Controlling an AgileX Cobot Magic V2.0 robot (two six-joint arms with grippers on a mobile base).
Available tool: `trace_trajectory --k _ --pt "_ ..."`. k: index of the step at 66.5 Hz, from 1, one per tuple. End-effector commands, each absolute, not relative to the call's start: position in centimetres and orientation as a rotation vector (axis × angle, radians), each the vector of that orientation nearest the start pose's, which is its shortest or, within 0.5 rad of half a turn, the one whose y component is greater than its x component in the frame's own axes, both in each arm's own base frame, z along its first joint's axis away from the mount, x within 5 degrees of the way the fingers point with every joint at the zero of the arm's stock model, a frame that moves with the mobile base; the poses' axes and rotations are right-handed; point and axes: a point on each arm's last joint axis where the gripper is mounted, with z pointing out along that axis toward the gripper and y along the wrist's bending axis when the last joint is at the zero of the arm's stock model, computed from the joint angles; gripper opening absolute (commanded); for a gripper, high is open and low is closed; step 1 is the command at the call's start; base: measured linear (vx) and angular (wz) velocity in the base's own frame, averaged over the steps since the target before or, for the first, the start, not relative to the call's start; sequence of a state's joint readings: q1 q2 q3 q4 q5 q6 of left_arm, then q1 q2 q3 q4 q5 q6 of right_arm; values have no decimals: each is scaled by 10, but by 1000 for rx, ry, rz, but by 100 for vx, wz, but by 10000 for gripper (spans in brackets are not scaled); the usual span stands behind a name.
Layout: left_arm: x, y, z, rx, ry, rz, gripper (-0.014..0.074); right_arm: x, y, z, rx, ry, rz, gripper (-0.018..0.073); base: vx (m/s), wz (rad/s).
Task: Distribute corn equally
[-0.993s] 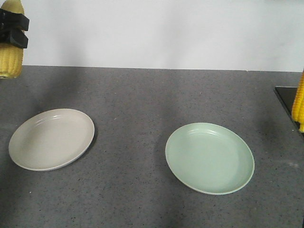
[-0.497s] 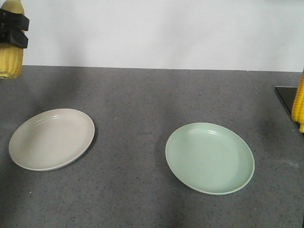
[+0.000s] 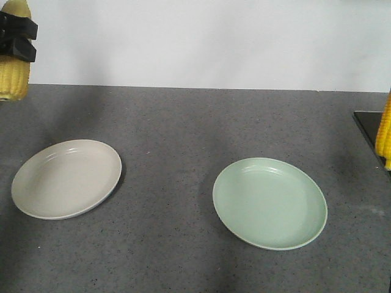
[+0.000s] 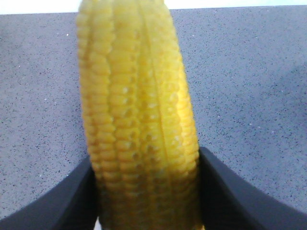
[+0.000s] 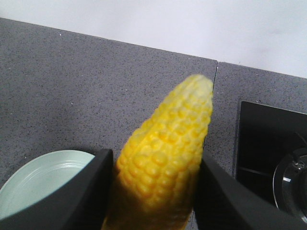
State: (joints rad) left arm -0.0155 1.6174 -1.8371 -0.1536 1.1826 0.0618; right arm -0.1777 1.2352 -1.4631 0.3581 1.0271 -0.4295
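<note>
My left gripper [image 3: 16, 38] hangs high at the far left, above and behind the beige plate [image 3: 66, 178], shut on a yellow corn cob [image 3: 13, 76] that hangs upright. In the left wrist view the cob [image 4: 139, 110] fills the gap between the black fingers [image 4: 235, 196]. A second corn cob [image 5: 168, 143], tip pointing away, is clamped in my right gripper [image 5: 153, 191]. It shows as a yellow strip [image 3: 385, 134] at the right edge of the front view, where the gripper itself is out of frame. The green plate [image 3: 269, 202] lies empty, left of and below that cob.
Both plates rest on a speckled grey counter [image 3: 183, 122] against a white wall. A black hob [image 5: 268, 139] with a metal burner sits at the counter's right end, also seen as the black hob corner [image 3: 368, 129].
</note>
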Motion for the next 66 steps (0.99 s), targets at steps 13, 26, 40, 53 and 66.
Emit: trace_trajectory --k 13,26,40,53,66 --pt "331 -19 456 80 2315 -193 38 237 -16 464 -215 2099 92 133 0 0" --pt "331 -19 456 80 2315 -193 38 237 -15 463 -217 2103 96 133 0 0" --pt "331 -19 456 80 2315 -193 38 236 -15 462 -224 2122 104 92 0 0" --pt "331 -19 456 80 2315 -193 38 236 -15 462 -224 2122 104 18 0 0" --pt "331 -19 456 80 2315 -193 38 236 -15 462 -224 2122 104 -9 0 0"
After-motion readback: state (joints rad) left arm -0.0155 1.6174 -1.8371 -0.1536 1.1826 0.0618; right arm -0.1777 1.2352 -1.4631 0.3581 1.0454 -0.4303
